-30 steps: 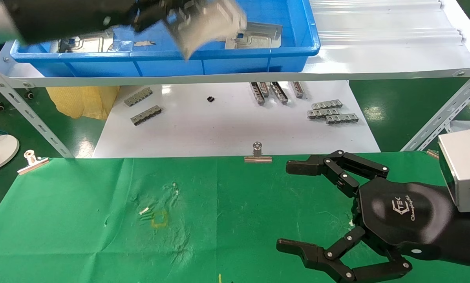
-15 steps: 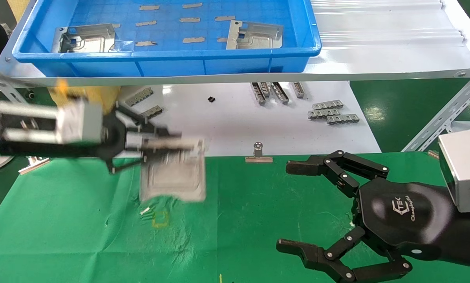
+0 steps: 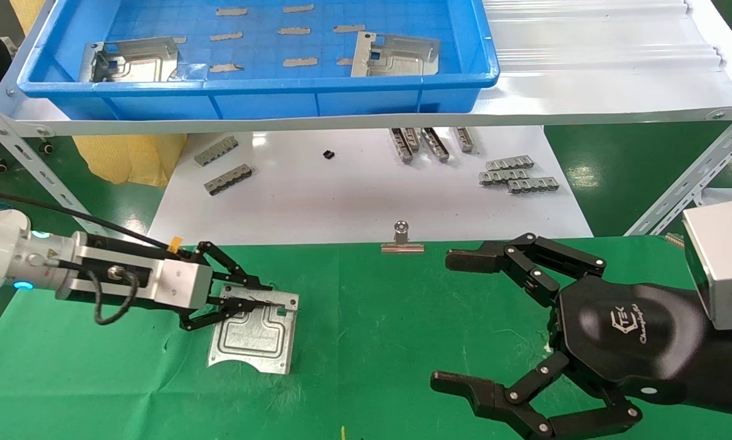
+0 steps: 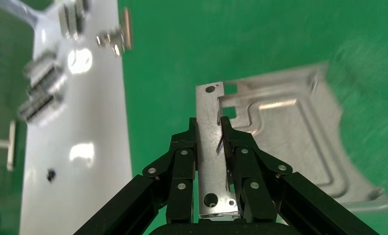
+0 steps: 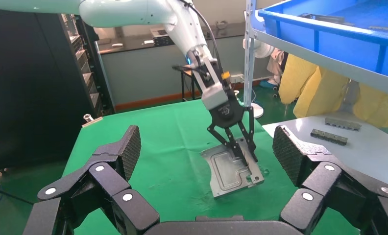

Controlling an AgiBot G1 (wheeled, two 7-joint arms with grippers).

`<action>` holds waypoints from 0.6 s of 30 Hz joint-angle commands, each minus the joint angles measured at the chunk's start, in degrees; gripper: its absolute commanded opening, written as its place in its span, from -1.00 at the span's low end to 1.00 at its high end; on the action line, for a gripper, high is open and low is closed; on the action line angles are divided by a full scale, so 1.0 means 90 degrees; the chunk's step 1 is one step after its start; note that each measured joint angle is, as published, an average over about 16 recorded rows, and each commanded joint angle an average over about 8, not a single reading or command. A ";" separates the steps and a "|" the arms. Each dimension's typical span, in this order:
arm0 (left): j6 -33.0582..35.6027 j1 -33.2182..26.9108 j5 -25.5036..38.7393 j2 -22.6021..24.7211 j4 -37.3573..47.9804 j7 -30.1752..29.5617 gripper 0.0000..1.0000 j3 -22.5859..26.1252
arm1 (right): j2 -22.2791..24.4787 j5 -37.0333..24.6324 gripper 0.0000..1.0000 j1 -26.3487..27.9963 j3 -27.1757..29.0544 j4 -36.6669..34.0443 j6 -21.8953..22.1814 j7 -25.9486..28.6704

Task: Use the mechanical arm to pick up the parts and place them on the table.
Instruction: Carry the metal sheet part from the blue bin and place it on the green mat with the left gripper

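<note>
My left gripper [image 3: 268,297] is shut on the bent edge tab of a silvery stamped plate [image 3: 252,333]. The plate is held just above the green table [image 3: 372,318], left of centre, with its held edge slightly raised. In the left wrist view the jaws [image 4: 209,125] clamp the plate's tab [image 4: 290,127] on both sides. The right wrist view shows the same plate [image 5: 231,171] under the left gripper [image 5: 248,154]. Two more plates [image 3: 136,61] [image 3: 396,56] lie in the blue bin [image 3: 268,98] on the shelf. My right gripper [image 3: 451,321] is open and empty over the table's right side. The yellow mark is hidden.
A white board [image 3: 353,195] beyond the table holds several grey slotted strips [image 3: 515,174]. A binder clip [image 3: 402,239] sits on the table's far edge. The white shelf [image 3: 604,91] and its slanted legs [image 3: 690,177] stand above and beside the board.
My left arm carried the plate out of the blue bin, down and toward me, and is still lowering it toward the green cloth. The right arm has not moved.
</note>
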 commanded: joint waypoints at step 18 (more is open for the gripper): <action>0.0494 0.0139 -0.0718 -0.0125 0.1302 -0.0432 1.00 -0.0517 | 0.0000 0.0000 1.00 0.0000 0.0000 0.0000 0.0000 0.0000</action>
